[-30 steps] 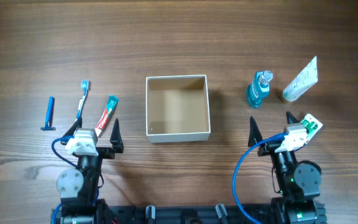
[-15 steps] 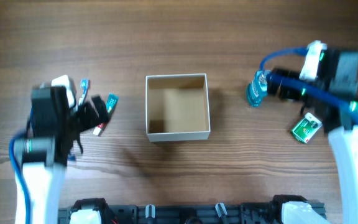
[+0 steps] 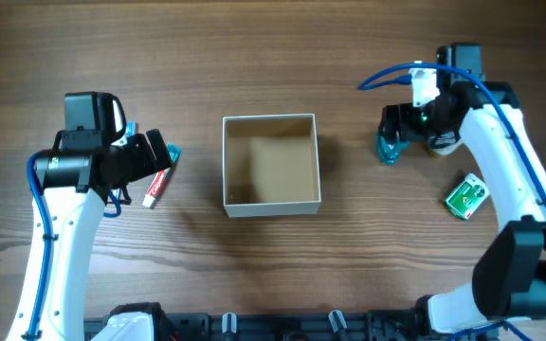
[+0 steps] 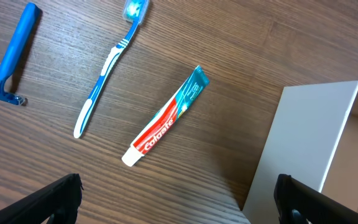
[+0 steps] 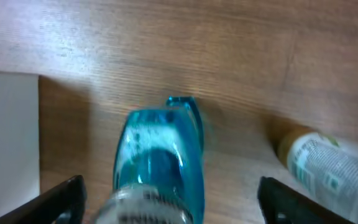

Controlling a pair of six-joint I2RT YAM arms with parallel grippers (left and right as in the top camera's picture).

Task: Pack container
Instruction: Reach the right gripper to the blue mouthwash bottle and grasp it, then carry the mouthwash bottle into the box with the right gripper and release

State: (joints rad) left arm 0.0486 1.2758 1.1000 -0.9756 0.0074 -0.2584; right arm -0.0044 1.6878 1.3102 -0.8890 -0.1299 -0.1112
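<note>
Two wide-spread grippers: left gripper left of the container, right gripper right of it, over a blue bottle.

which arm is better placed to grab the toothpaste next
Left. The left gripper, open, hangs high above the toothpaste, left of the box. The right gripper is across the box, over the blue bottle.

Blue bottle partly out of frame
</note>
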